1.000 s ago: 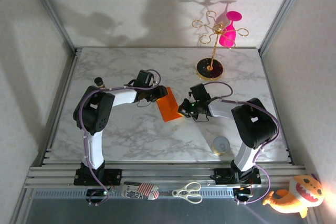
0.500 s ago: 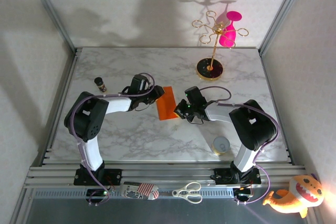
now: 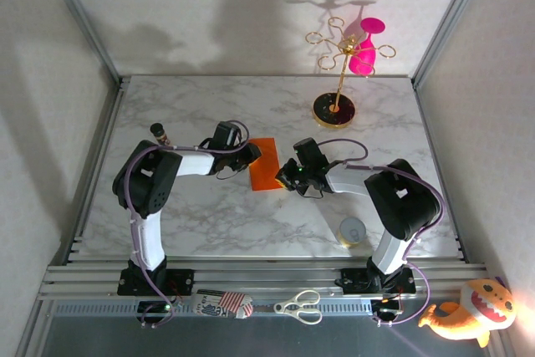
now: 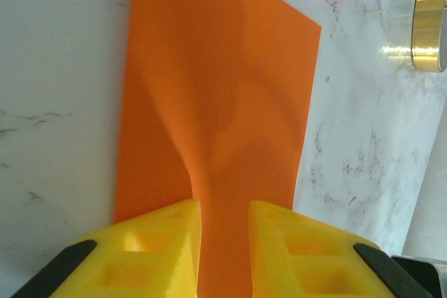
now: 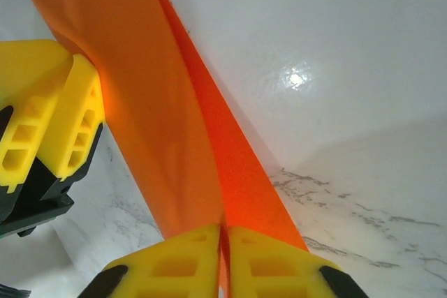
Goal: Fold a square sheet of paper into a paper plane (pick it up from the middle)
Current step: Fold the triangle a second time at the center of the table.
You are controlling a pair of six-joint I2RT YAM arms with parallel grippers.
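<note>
The marble table [image 3: 209,223] carries both arms. The left arm [image 3: 150,181] reaches in from 8 o'clock and the right arm [image 3: 401,198] from 4 o'clock, and they meet near the centre. A gold stand [image 3: 341,73] with a pink glass [image 3: 364,54] hung on it sits toward 1 o'clock of the tabletop.

Near the centre is the orange sheet of paper [image 3: 266,166], doubled over into a narrow rectangle whose long side runs roughly from 12 to 6 o'clock. Its two layers show in the right wrist view.

The right gripper [image 5: 222,256] is at the paper's 4 o'clock edge, with its fingers pressed together on the paper. The left gripper [image 4: 225,242] is at the paper's 10 o'clock edge. Its fingers [image 4: 164,242] stand slightly apart with the paper running between them, and I cannot tell whether they actually clamp it.

A small dark bottle [image 3: 158,132] stands at 10 o'clock from the paper, well apart.
</note>
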